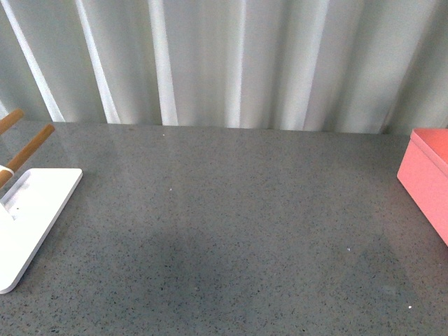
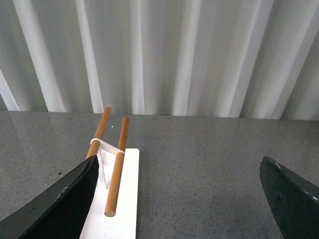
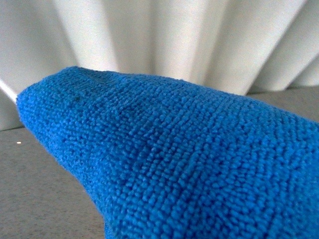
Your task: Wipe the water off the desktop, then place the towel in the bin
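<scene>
Right wrist view is almost filled by the towel (image 3: 189, 164), its blue pile humped so close to the lens that the right gripper is hidden. I cannot tell whether that gripper pinches the cloth, though a towel this near the wrist is most likely carried by that arm. Past the cloth only a strip of the desktop (image 3: 40, 199) and the pale pleated backdrop (image 3: 164, 35) show.

The left gripper (image 2: 178, 162) is spread wide and holds nothing. It hangs over the desktop facing the white stand (image 2: 122, 199) and its two wooden rods (image 2: 115, 174), probably kept to its own side so the right arm can work alone.

In the front view neither arm nor the towel shows. I can make out no puddle on the grey stone, only a soft sheen, so the wiping may be over. The bin (image 1: 427, 175) stands at the right edge, on the side of the arm that seems to have the towel, which would suit a drop; its inside is out of sight
</scene>
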